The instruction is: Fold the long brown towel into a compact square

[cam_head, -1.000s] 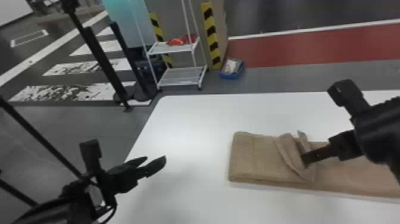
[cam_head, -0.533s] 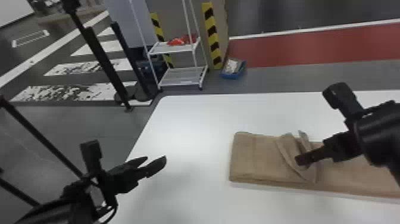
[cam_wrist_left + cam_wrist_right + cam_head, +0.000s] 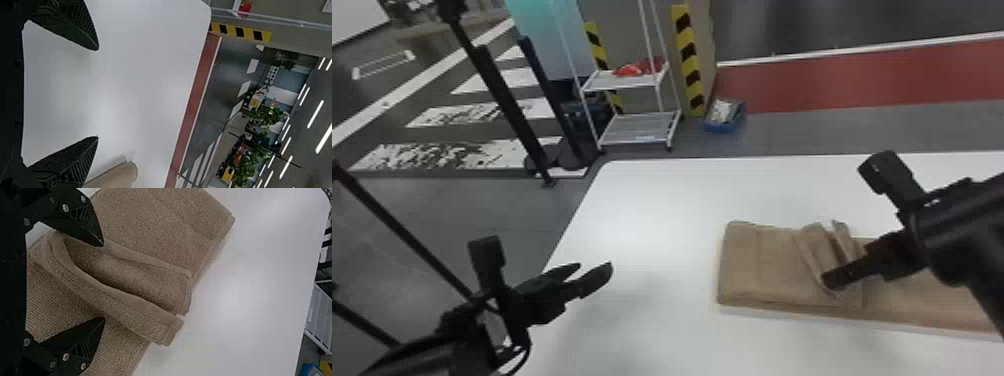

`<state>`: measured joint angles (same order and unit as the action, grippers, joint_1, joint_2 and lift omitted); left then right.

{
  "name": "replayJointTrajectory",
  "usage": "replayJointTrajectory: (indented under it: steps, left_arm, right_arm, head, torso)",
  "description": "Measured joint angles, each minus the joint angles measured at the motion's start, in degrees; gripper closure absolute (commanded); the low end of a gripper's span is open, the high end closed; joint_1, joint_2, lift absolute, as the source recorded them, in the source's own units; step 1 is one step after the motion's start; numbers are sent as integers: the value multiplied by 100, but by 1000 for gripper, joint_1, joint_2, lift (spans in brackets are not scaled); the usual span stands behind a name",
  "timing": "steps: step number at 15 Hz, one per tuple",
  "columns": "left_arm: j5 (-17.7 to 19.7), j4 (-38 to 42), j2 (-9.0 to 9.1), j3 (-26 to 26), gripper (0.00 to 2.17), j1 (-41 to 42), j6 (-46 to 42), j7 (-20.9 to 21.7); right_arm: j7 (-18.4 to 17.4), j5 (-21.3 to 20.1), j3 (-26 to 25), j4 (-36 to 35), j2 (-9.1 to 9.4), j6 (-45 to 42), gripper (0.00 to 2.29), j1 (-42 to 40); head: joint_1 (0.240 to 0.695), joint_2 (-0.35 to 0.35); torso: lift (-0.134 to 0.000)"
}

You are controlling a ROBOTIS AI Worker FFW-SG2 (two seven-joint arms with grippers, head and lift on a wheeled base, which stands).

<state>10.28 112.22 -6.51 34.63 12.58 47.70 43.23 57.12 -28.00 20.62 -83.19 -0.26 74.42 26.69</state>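
In your head view, the brown towel (image 3: 762,265) lies toward four o'clock on the white surface (image 3: 652,210), partly folded, a loose flap (image 3: 813,245) rumpled on top. Your right end effector (image 3: 832,278) is at that flap, its fingers spread. Your left end effector (image 3: 595,265), toward seven o'clock, is spread too, apart from the towel.

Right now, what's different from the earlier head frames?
Right gripper shifted to the robot's left and slightly down in the head view, over the towel. No grasp or release visible. Unchanged: towel's position, its raised folds, and left gripper.
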Motion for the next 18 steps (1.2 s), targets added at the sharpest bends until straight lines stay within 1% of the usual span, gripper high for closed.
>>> replayJointTrajectory:
  steps: [3, 7, 13, 18]
  left_arm:
    - [0, -136, -44, -8, 76, -59, -123, 0]
    - [0, -316, -94, -26, 76, -139, -250, 1]
    - [-5, -344, -96, -33, 76, -163, -257, 1]
    - [-18, -399, -105, -60, 76, -175, -258, -7]
  right_arm:
    - [8, -70, -65, -1, 0, 142, 245, 74]
    - [199, -198, -135, -13, 0, 671, 245, 205]
    - [453, -402, -197, -113, 0, 1008, 248, 241]
    - [915, -623, -329, -305, 0, 1222, 252, 185]
  head:
    - [695, 350]
    - [695, 350]
    - [695, 350]
    - [695, 350]
  torso:
    - [-124]
    - [-124]
    - [-124]
    - [-124]
